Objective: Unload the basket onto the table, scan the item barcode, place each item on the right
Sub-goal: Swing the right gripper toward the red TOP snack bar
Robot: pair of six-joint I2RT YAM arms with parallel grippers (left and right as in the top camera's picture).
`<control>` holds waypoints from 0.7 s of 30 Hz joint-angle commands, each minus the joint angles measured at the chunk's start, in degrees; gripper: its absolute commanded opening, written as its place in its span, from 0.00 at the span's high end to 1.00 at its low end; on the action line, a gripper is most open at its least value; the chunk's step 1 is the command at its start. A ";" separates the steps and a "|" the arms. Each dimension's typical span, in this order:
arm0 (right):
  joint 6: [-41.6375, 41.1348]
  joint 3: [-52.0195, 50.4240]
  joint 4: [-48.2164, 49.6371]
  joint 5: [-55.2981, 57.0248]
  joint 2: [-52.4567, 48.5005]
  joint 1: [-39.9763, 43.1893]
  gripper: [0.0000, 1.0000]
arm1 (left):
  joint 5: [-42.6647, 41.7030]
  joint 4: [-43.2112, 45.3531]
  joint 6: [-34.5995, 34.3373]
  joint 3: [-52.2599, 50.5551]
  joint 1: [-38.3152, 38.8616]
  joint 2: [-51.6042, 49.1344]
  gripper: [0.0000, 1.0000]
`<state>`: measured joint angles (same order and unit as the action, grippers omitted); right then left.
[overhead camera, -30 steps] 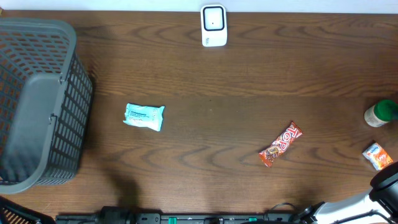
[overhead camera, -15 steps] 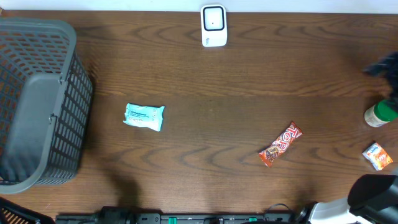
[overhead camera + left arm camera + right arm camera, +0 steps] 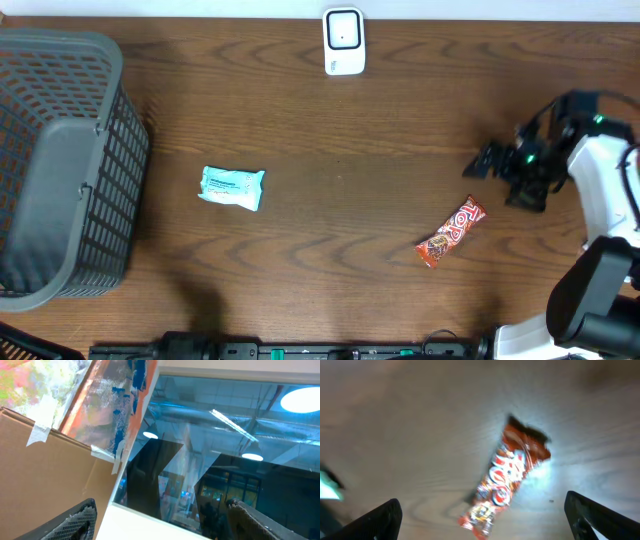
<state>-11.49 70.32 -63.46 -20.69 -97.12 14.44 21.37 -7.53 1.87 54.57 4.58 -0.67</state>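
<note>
Right gripper [image 3: 500, 183] hovers over the right side of the table [image 3: 400, 130], jaws spread wide with nothing between them. Through the right wrist camera I see both fingers [image 3: 380, 520] at the bottom corners of the frame, and the red candy bar [image 3: 505, 480] lies between and ahead of them, flat on the wood. The picture is blurred, so I can't read the wrapper or find a barcode on it.

From overhead, the candy bar [image 3: 451, 232] lies on a diagonal, near the gripper but not touching it. The white barcode scanner [image 3: 343, 41] stands at the far edge, well apart from the bar.

Left gripper [image 3: 160, 510] is also open and empty. Its camera points up at the ceiling lights, so I take that arm to be parked.

My read is that this is the reach, with no pick made yet. Next I need to lower the jaws over the bar and turn the wrist so they cross its narrow width. Then I close on it, lift it, and carry it to the scanner.

A pale blue packet [image 3: 232, 187] and the grey basket [image 3: 60, 160] sit to the left, both untouched.
</note>
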 commanded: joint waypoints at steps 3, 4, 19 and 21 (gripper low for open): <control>-5.62 -9.18 4.37 0.48 0.09 -0.28 0.01 | 0.39 0.24 1.05 0.13 -0.17 0.50 0.16; -8.17 -11.02 5.38 1.36 0.09 -0.33 0.01 | 0.39 0.24 1.05 0.15 -0.17 0.48 0.16; -25.44 -24.68 28.00 10.62 0.09 -8.55 0.68 | 0.39 0.24 1.05 0.15 -0.17 0.50 0.16; -26.49 -24.65 31.21 9.22 0.09 -10.84 0.93 | 0.39 0.24 1.05 0.13 -0.17 0.50 0.16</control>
<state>-34.87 47.70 -34.41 -10.63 -94.67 6.55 21.37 -7.51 1.93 54.57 4.60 -0.67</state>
